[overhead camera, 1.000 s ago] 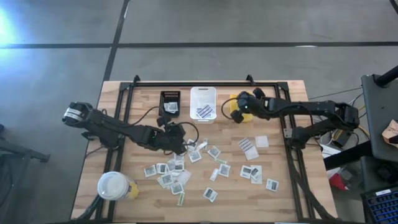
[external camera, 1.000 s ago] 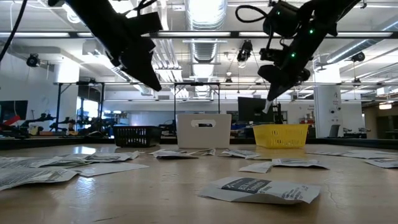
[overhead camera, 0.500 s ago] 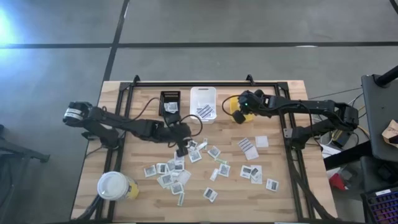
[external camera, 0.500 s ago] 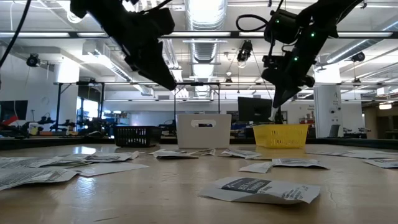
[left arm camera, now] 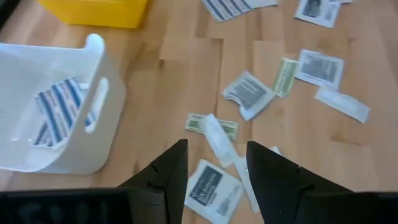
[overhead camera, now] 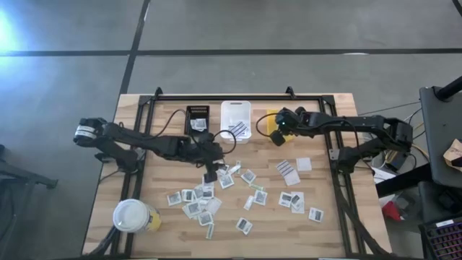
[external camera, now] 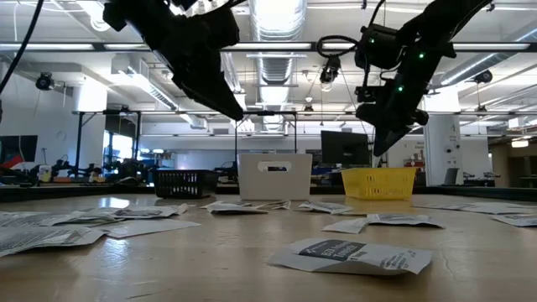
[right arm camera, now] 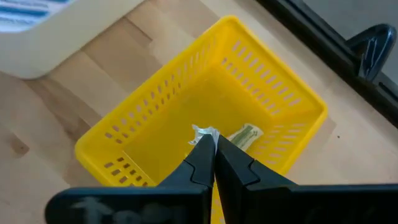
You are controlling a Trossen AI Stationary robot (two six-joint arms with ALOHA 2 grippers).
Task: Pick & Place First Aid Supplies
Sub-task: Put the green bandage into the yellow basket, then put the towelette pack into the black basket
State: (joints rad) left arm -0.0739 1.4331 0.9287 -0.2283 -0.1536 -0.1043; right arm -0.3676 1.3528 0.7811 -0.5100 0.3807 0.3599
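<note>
Packets (overhead camera: 216, 195): small flat white squares with dark patches, plus narrow yellow-green strips, scattered at mixed angles over the wooden table (overhead camera: 328, 231). Blue-striped ones lie in the white bin (left arm camera: 37, 112). Right gripper (right arm camera: 213, 146), fingers pinched together on a strip tip, hangs above the yellow bin (right arm camera: 211, 112). Left gripper (left arm camera: 214, 168) spread above the packets. Workshop behind.

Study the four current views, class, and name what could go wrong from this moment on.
1. The right gripper, shut on a small packet, hangs above the yellow bin; a release off-centre could drop it beside the bin.
2. The left gripper is open over crowded, overlapping packets; closing there may pinch two kinds together.
3. The white bin stands close by; a careless swing might nudge it.
</note>
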